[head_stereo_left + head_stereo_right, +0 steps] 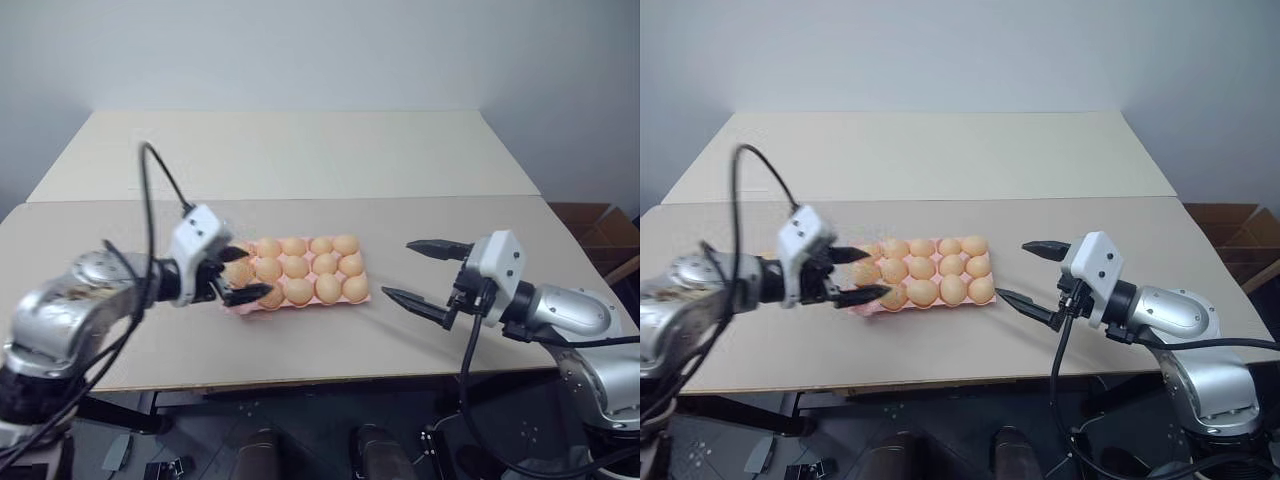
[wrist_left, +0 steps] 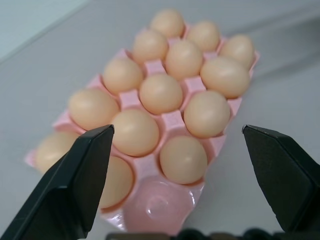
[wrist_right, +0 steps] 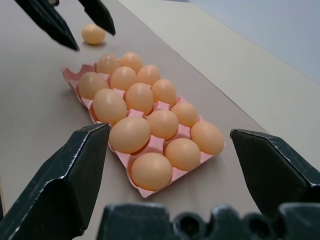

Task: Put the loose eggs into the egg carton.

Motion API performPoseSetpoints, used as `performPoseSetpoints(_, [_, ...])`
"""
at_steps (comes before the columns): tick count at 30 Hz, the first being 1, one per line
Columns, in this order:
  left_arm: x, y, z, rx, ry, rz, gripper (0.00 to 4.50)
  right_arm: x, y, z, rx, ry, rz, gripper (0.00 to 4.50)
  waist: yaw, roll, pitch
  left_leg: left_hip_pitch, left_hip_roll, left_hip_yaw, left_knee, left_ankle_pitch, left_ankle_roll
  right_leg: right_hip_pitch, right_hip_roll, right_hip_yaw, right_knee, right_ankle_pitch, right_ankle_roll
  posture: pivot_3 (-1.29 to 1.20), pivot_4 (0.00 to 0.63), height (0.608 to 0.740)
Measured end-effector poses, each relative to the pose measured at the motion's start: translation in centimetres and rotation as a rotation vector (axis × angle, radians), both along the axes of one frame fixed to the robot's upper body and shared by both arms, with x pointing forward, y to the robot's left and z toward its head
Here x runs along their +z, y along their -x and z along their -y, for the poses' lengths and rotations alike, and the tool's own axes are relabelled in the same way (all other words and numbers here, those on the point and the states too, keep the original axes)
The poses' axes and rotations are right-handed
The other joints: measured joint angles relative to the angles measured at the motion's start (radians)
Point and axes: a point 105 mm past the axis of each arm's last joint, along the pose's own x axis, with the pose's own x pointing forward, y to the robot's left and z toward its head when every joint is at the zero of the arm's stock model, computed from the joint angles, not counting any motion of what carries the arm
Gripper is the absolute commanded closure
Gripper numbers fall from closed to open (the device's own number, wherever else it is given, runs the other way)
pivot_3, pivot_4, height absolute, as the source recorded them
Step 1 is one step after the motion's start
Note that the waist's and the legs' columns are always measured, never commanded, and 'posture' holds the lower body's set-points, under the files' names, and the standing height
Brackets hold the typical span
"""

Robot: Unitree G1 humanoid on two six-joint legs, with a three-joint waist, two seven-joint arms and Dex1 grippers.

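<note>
The pale pink egg carton lies in the middle of the near table, with eggs in all cups but one. The empty cup is the corner cup at the carton's left end, nearest me. One loose egg rests on the table just past that left end. My left gripper hovers over the carton's left end, open, nothing between its fingers. My right gripper hangs open a little right of the carton, pointing at it, also holding nothing.
A second table butts against the far edge of the near one. A brown cardboard box stands on the floor at the far right. Bare tabletop stretches left of the carton.
</note>
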Motion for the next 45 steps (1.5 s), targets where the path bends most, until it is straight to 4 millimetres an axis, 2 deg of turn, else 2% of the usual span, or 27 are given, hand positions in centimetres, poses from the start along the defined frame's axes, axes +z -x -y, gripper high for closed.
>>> performPoseSetpoints(2, [-0.3, 1.4, -2.8, 0.049, 0.019, 0.020, 0.02, 0.0, 0.0, 0.1, 0.010, 0.002, -0.006, 0.00, -0.009, 0.000, 0.000, 0.002, 0.001, 0.000, -0.001, 0.000, 0.000, 0.000, 0.000, 0.002, 0.000, 0.000, 0.000, 0.00, 0.150, 0.740])
performPoseSetpoints(6, [-0.4, 3.8, -7.0, 0.124, 0.051, 0.113, 0.02, -0.2, -0.2, 0.4, 0.034, 0.008, -0.033, 0.00, 0.000, 0.000, 0.000, 0.002, 0.001, 0.003, -0.001, 0.000, 0.000, 0.000, -0.001, 0.000, 0.000, -0.001, -0.003, 0.00, 0.150, 0.740])
performPoseSetpoints(9, [-0.2, 5.8, -8.9, 0.135, 0.043, 0.150, 0.02, -0.4, -0.3, 0.5, 0.064, 0.005, -0.056, 0.00, 0.012, 0.000, 0.000, 0.002, 0.001, 0.002, 0.000, 0.000, 0.000, 0.001, -0.002, -0.001, 0.000, -0.004, -0.008, 0.00, 0.150, 0.740])
performPoseSetpoints(11, [-1.0, 7.3, -9.9, 0.141, 0.024, 0.111, 0.02, -0.4, 0.0, 0.4, 0.105, -0.005, -0.070, 0.00, 0.016, 0.000, 0.000, 0.002, 0.001, 0.003, 0.000, 0.000, 0.000, 0.001, -0.002, -0.001, 0.000, -0.004, -0.008, 0.00, 0.150, 0.740])
performPoseSetpoints(14, [-2.1, 8.5, -10.7, 0.162, 0.017, 0.069, 0.02, -0.7, 0.1, 0.6, 0.129, -0.005, -0.089, 0.00, 0.019, 0.000, 0.000, 0.002, 0.001, 0.003, 0.000, 0.000, 0.000, 0.001, -0.002, -0.001, -0.001, -0.004, -0.008, 0.00, 0.150, 0.740])
performPoseSetpoints(17, [-2.9, 8.8, -10.9, 0.203, 0.060, 0.067, 0.02, -1.0, -0.1, 0.8, 0.125, -0.009, -0.103, 0.00, 0.021, -0.001, 0.000, 0.001, 0.001, 0.003, 0.000, 0.000, 0.000, 0.001, -0.002, -0.001, 0.000, -0.004, -0.008, 0.00, 0.150, 0.740])
performPoseSetpoints(24, [-2.6, 8.6, -10.0, 0.236, 0.102, 0.087, 0.02, -0.9, -0.4, 1.0, 0.129, -0.010, -0.101, 0.00, 0.019, -0.001, -0.001, 0.002, 0.002, 0.003, 0.000, 0.000, 0.000, 0.000, -0.001, 0.000, 0.000, -0.004, -0.007, 0.00, 0.150, 0.740])
performPoseSetpoints(30, [-2.0, 5.3, -10.1, 0.386, 0.131, 0.087, 0.02, -0.4, -0.8, 0.9, 0.131, -0.011, -0.083, 0.00, 0.023, -0.001, -0.001, 0.002, 0.001, 0.002, 0.000, 0.000, 0.000, 0.001, -0.001, -0.001, 0.001, -0.001, -0.002, 0.00, 0.150, 0.740])
performPoseSetpoints(35, [-1.6, 0.1, -10.5, 0.600, 0.146, 0.070, 0.02, 0.0, -1.3, 0.5, 0.132, -0.005, -0.062, 0.00, 0.024, -0.001, -0.001, 0.002, 0.001, 0.001, 0.000, 0.000, 0.000, 0.002, 0.000, -0.001, 0.001, 0.000, 0.000, 0.00, 0.150, 0.740])
performPoseSetpoints(42, [-4.6, -5.4, -11.1, 0.850, 0.093, -0.084, 0.02, 0.0, -1.3, 0.3, 0.122, -0.006, -0.055, 0.00, 0.019, -0.002, -0.001, 0.000, 0.000, 0.001, 0.000, 0.000, 0.000, 0.001, 0.000, -0.001, 0.000, 0.001, 0.001, 0.00, 0.150, 0.740])
performPoseSetpoints(45, [-5.5, -7.0, -11.2, 0.907, 0.064, -0.122, 0.02, 0.1, -1.3, 0.3, 0.117, -0.006, -0.047, 0.00, 0.017, -0.002, -0.001, 0.000, -0.001, 0.001, 0.000, 0.000, 0.000, 0.001, -0.001, -0.001, 0.000, 0.001, 0.001, 0.00, 0.150, 0.740])
